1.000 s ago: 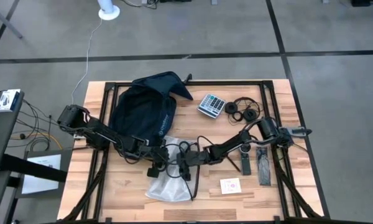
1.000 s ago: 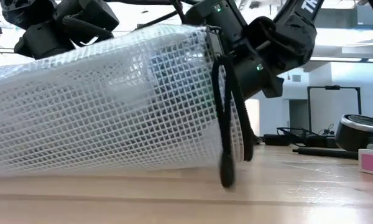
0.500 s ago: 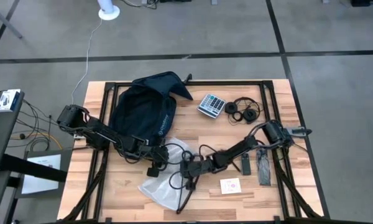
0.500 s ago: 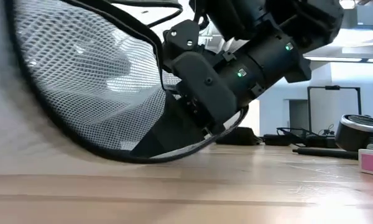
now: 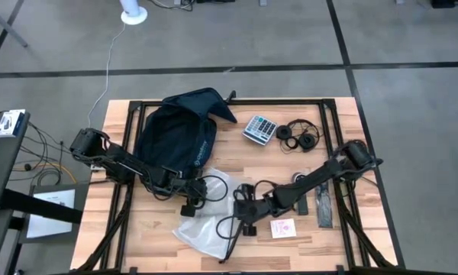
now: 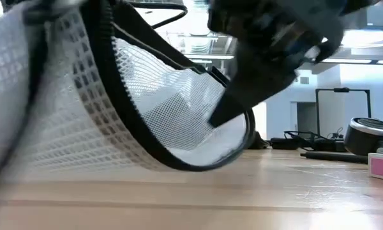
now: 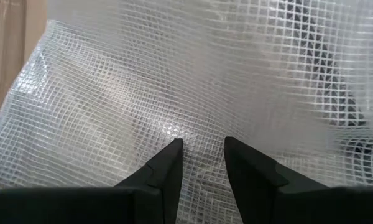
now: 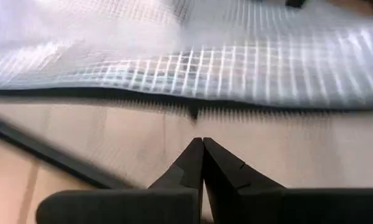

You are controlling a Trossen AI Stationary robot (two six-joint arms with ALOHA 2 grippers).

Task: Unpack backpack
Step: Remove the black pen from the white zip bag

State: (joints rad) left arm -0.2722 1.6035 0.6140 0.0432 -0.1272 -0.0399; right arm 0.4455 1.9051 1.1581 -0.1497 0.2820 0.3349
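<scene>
The left gripper (image 5: 192,200) sits near the middle of the tabletop, its jaws part open with a fold of the clear mesh pouch (image 5: 206,221) pinched between them; in the left wrist view the dark fingers (image 7: 168,168) press into white gridded plastic; the pouch is soft, crinkled, edged with a black zip band (image 6: 124,121); the backpack (image 5: 179,137), rounded dark navy fabric, lies slumped at the back left-centre part of the tabletop, right next to the pouch; the right gripper (image 5: 246,216) is clenched shut, holding nothing visible, just beside the pouch's zip edge; a second ago it was wider and farther toward the middle; the pouch has swung round since, its mouth now facing the low camera.
</scene>
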